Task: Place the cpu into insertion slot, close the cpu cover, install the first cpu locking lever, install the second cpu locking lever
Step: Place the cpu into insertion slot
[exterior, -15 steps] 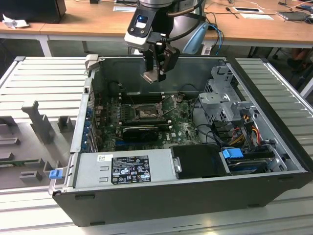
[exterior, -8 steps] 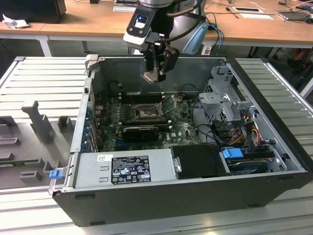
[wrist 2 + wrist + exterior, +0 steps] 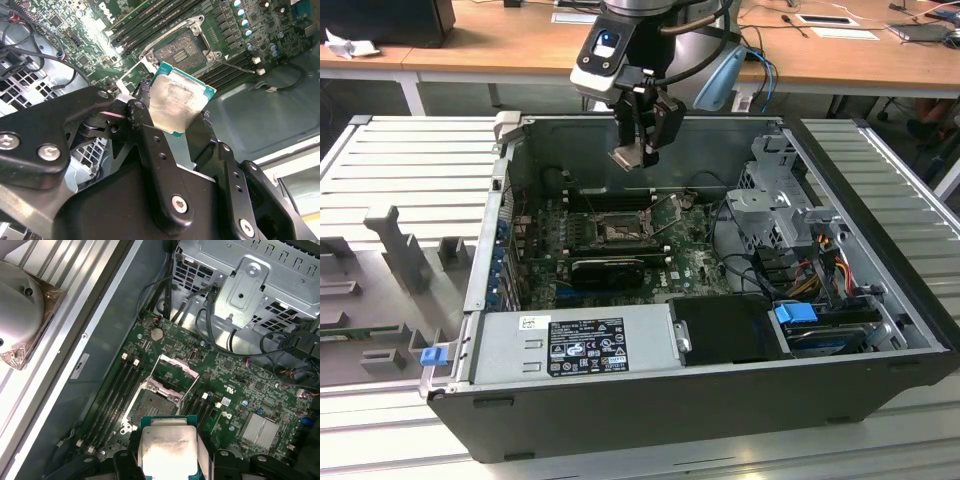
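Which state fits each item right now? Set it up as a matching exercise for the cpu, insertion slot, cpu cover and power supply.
Column one:
1. cpu
2. insertion slot
3. cpu cover
4. power supply

Column two:
A. swung up, open
B. gripped in the tool, off the surface
C. grey box with a label, lying flat
D. uncovered, nothing in it

Pairs: 1-B, 2-D, 3-A, 4-C

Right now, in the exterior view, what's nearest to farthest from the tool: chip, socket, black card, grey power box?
1. chip, held in the tool.
2. socket, on the board beneath it.
3. black card, on the socket's camera side.
4. grey power box, at the case's near wall.
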You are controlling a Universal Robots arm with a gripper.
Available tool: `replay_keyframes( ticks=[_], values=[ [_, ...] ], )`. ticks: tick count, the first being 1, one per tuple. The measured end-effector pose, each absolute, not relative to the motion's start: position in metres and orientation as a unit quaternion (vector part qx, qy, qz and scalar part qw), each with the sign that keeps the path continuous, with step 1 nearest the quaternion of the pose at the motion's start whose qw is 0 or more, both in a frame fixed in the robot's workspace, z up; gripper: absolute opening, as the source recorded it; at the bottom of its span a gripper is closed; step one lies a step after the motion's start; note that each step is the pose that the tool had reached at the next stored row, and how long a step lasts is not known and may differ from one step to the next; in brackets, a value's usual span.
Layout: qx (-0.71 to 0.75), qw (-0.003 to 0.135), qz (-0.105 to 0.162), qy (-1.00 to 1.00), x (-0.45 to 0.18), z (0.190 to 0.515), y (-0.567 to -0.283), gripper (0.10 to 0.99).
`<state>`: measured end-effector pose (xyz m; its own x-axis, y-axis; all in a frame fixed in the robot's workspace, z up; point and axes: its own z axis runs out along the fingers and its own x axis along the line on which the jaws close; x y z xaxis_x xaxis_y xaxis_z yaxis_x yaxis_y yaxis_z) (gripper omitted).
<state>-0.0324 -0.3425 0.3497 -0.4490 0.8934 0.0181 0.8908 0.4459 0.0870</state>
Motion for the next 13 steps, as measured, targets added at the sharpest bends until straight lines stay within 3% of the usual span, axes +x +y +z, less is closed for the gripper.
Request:
replay_keyframes(
  ticks=[13],
  values=[
    [0.558,0.017,0.041,0.828,-0.0324,0.3490,-0.3425,0.529]
  ],
)
